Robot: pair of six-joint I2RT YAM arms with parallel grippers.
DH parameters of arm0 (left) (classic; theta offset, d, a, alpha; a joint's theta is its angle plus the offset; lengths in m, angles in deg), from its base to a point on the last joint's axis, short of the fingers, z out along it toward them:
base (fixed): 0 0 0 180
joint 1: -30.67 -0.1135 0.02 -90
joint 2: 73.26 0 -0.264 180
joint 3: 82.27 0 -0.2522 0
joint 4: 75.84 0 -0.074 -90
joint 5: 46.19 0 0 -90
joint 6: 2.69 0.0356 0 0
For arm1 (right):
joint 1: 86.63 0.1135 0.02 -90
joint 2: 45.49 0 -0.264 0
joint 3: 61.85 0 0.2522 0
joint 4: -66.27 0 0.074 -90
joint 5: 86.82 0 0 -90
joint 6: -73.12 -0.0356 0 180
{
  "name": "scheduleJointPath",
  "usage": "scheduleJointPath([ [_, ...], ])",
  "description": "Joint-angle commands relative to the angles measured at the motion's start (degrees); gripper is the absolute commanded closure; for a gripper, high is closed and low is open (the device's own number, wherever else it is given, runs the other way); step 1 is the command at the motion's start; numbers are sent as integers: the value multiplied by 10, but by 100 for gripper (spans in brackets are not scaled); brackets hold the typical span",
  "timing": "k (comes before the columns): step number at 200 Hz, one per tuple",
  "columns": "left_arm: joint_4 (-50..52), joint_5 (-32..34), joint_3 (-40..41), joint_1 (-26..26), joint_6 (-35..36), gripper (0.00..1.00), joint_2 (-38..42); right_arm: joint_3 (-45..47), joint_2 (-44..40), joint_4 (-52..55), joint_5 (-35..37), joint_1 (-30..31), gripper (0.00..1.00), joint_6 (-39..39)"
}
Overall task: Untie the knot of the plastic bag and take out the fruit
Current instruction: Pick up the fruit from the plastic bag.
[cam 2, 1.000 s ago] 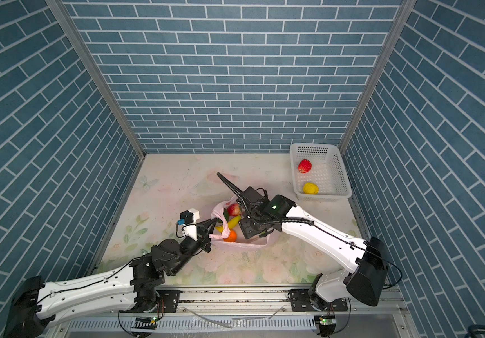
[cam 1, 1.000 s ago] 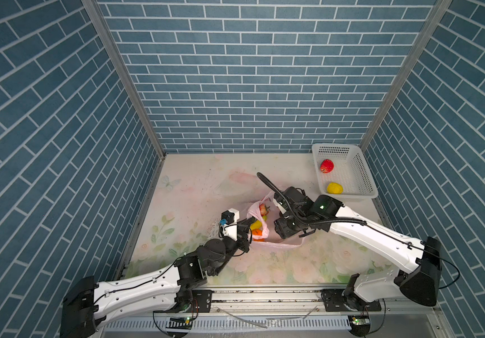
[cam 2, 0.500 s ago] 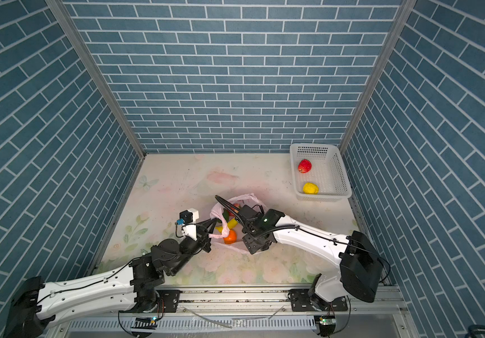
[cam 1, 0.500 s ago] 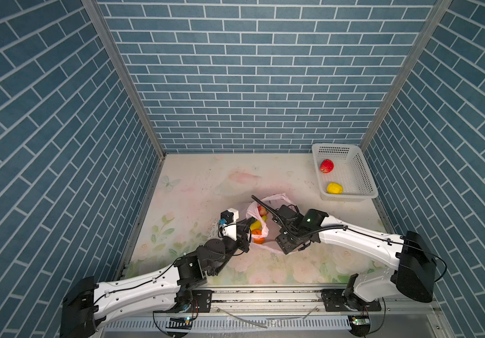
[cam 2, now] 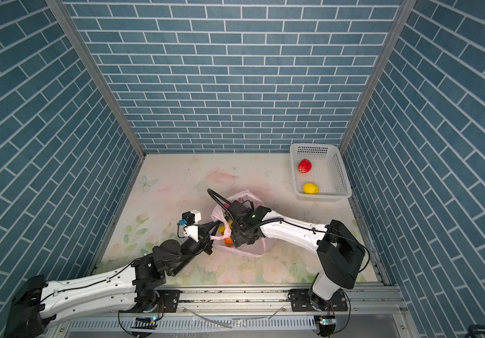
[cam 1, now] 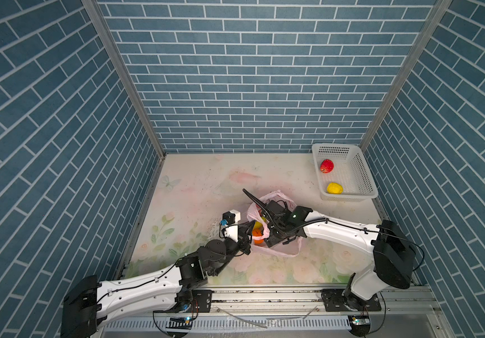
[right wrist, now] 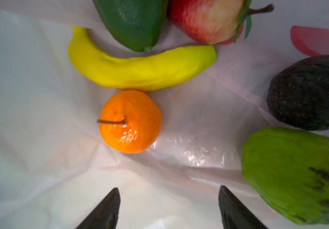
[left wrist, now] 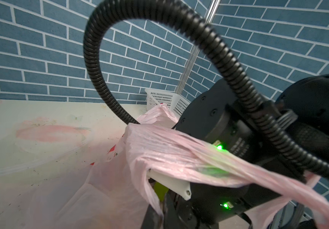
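The pale pink plastic bag [cam 1: 282, 254] [cam 2: 251, 251] lies mid-table with its mouth spread. My left gripper [cam 1: 247, 234] [left wrist: 160, 214] is shut on the bag's film at its left edge, and a stretched handle [left wrist: 179, 152] crosses that view. My right gripper [right wrist: 169, 189] is inside the bag, open, with bare film between its fingers. Fruit lies ahead of it: an orange [right wrist: 129, 121] nearest, a yellow banana [right wrist: 139, 69], a dark green one [right wrist: 131, 21], a red apple [right wrist: 209, 19], a dark brown one [right wrist: 308, 93] and a light green one [right wrist: 296, 178]. The knot is out of view.
A white perforated basket [cam 1: 348, 199] stands at the back right with a red fruit [cam 1: 326, 166] and a yellow fruit [cam 1: 334, 188] in it. The right arm's black cable hose [left wrist: 92, 59] loops just ahead of my left wrist. Blue brick walls enclose three sides.
My right gripper has dropped down into the bag, toward the front left, and its jaws have spread wider. The left arm has stayed in place, still pinching the film.
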Motion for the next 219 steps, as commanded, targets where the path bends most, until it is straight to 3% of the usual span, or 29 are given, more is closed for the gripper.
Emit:
scheduleJointPath([
  [1, -23, -5, 12, -3, -3, 91, 0, 0, 14, -31, 80, -14, 21, -58],
  [23, -20, -6, 14, -3, -2, 91, 7, -1, 11, -4, 180, -20, 16, -76],
  [57, -14, -15, 21, -3, -3, 91, 17, -5, 12, 66, 219, -55, 14, -115],
  [161, -75, -82, 13, -2, -12, 91, -70, 23, 41, 30, 229, -89, 11, -109],
  [219, -68, -77, 10, -1, -9, 91, -67, 44, 62, -26, 206, -110, 18, -88],
])
